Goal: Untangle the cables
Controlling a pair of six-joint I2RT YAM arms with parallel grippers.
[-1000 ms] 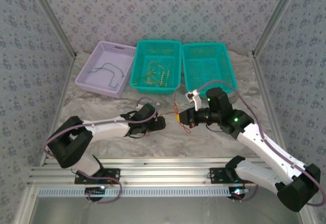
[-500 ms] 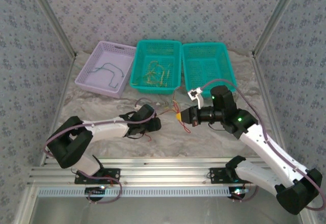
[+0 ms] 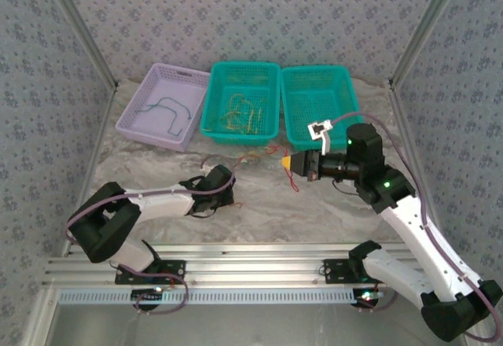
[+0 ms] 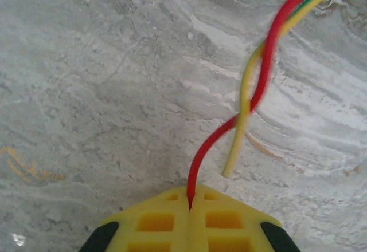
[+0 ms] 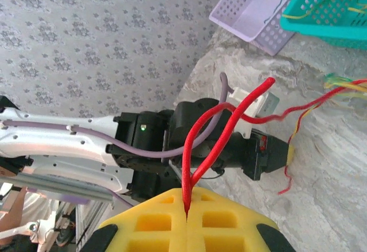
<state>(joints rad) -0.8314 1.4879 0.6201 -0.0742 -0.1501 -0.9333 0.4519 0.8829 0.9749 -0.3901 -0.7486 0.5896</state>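
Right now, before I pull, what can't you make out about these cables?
- Left wrist: the red wire and yellow wire twist together, then leave the top-right edge, so any further crossings are cut off.
- Right wrist: the coloured strands run off the right edge.
- Top external: the wires between the left end effector and right end effector are too thin to trace.

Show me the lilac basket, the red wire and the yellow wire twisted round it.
lilac basket [image 3: 179, 68]: top camera, far rim.
red wire [image 4: 191, 180]: left wrist camera, its lowest straight stretch.
yellow wire [image 4: 234, 149]: left wrist camera, near its loose end.
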